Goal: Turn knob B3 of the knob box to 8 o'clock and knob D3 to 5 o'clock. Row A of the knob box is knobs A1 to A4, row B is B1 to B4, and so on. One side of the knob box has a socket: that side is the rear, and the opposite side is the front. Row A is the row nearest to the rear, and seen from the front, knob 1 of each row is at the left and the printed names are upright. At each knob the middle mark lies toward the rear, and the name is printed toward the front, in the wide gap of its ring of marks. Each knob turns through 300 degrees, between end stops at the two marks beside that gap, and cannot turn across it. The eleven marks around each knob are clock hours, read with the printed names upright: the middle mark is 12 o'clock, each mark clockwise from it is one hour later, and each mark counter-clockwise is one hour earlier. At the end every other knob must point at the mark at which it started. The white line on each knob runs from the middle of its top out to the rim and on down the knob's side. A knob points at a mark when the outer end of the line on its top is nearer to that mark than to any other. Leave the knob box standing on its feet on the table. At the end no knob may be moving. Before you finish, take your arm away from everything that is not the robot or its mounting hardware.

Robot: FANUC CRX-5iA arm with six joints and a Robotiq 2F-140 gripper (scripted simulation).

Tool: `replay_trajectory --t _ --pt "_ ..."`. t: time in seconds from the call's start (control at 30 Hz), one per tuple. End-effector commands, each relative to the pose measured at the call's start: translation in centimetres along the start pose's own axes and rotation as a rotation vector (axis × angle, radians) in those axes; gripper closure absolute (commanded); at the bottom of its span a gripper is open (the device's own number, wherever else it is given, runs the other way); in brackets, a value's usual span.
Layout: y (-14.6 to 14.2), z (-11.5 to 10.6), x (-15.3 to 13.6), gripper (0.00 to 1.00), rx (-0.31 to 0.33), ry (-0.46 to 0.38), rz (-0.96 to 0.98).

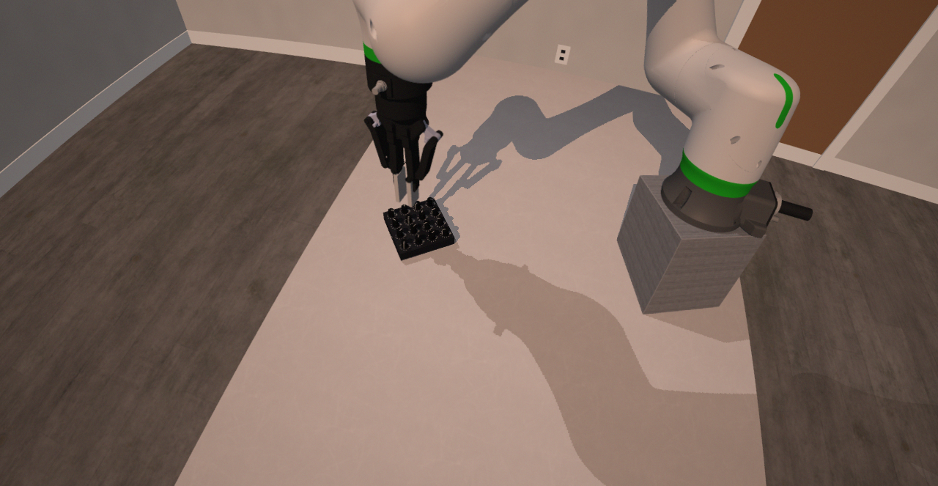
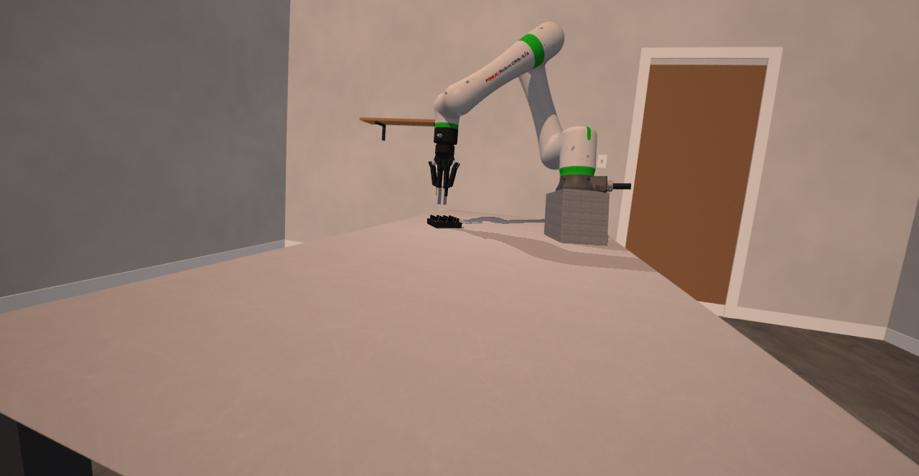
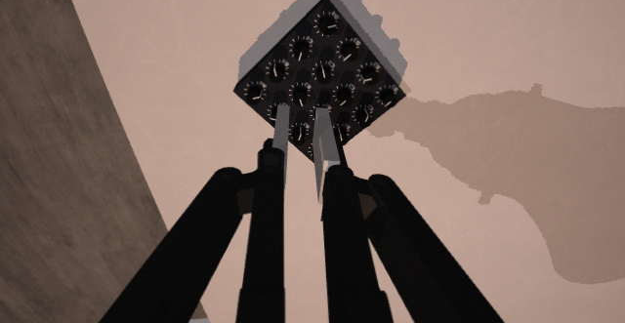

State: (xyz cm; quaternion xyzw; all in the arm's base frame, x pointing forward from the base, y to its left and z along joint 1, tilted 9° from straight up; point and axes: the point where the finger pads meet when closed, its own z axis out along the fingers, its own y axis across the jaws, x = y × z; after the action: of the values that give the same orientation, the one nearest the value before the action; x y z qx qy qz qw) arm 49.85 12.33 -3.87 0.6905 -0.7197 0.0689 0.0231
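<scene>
— Top view first: where is the box lying from the gripper?

— I'm seeing the box (image 1: 419,228) a little left of frame centre, on the table (image 1: 406,365), and I'm holding the gripper (image 1: 405,188) just above it in the picture, over its upper edge. The fingers are standing narrow, nearly together, with nothing between them.

— And from the exterior camera?

— The box (image 2: 444,221) is sitting flat at the table's far end, mid-frame. The gripper (image 2: 441,202) is hanging straight above it, with a gap of air showing between tips and knobs.

— Wrist camera?

— Here the box (image 3: 319,76) is filling the upper middle as a diamond, one corner pointing up. The gripper (image 3: 302,120) is reaching up from the bottom, its tips overlapping the diamond's lower rows. I'm judging the next move as a descent, but the printed names are too small, so I cannot tell which knob is lying under the tips.
</scene>
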Motion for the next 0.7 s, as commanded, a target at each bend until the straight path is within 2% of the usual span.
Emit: replay_trajectory --t 0.0,0.27,0.67 --pt "-0.01 -0.12 -0.01 0.88 0.009 0.009 0.156" --pt "-0.01 -0.28 -0.01 0.88 0.010 0.008 0.380" --pt "-0.01 -0.31 -0.01 0.88 0.010 0.008 0.430"
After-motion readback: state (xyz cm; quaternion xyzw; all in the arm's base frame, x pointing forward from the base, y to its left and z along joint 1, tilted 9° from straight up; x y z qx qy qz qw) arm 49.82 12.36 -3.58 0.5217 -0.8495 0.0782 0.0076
